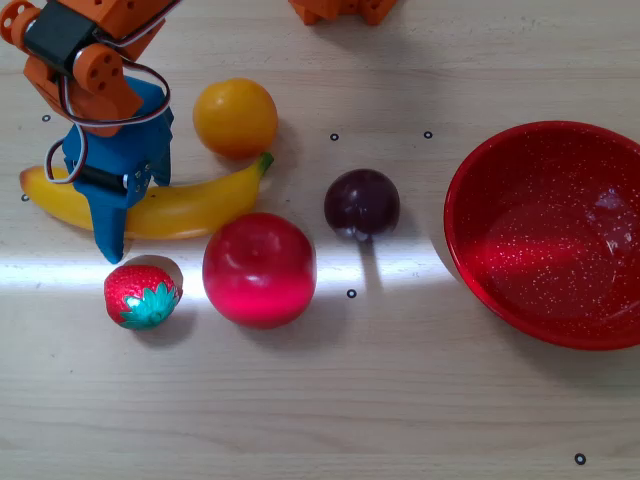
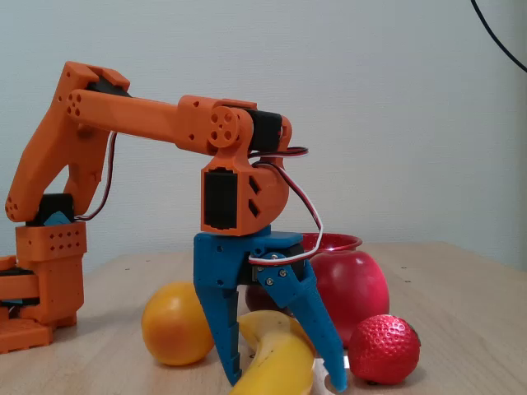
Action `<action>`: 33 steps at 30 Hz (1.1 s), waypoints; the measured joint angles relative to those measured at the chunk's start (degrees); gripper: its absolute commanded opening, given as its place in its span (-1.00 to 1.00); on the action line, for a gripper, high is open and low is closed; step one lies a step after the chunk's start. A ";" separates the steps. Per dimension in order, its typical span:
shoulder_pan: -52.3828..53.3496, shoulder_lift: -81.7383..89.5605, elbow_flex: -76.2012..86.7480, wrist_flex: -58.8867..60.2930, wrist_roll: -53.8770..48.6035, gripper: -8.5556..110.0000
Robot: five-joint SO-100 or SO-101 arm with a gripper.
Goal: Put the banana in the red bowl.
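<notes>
Overhead view: large round glossy red speckled bowl sits at right edge, empty, well apart from the fruit cluster at left. Long curved yellow plastic banana lies flat on the wooden table at left, between the round orange fruit and the shiny red apple. Blue two-finger gripper straddles the banana, jaws partly open around it, apparently touching but not clamped; likely set for a squeeze. No readable writing or labels.
</notes>
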 measured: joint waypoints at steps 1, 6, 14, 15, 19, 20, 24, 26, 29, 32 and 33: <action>0.00 0.00 0.00 0.00 0.00 -0.29; 0.00 0.00 0.00 0.00 0.00 -0.32; -0.44 0.00 0.00 -0.09 0.09 -0.36; -0.44 0.00 0.00 -0.09 0.18 -0.37; -0.44 0.00 0.00 -0.09 0.44 -0.42; -0.44 0.00 0.00 -0.09 0.53 -0.43; -0.97 0.00 0.00 -0.18 0.53 -0.44; -1.23 0.00 0.00 -0.44 0.53 -0.47; -1.23 0.00 0.00 -0.97 0.53 -0.53; -1.23 0.00 -0.09 -1.23 0.70 -0.67; -1.32 0.00 -0.09 -1.23 0.18 -0.74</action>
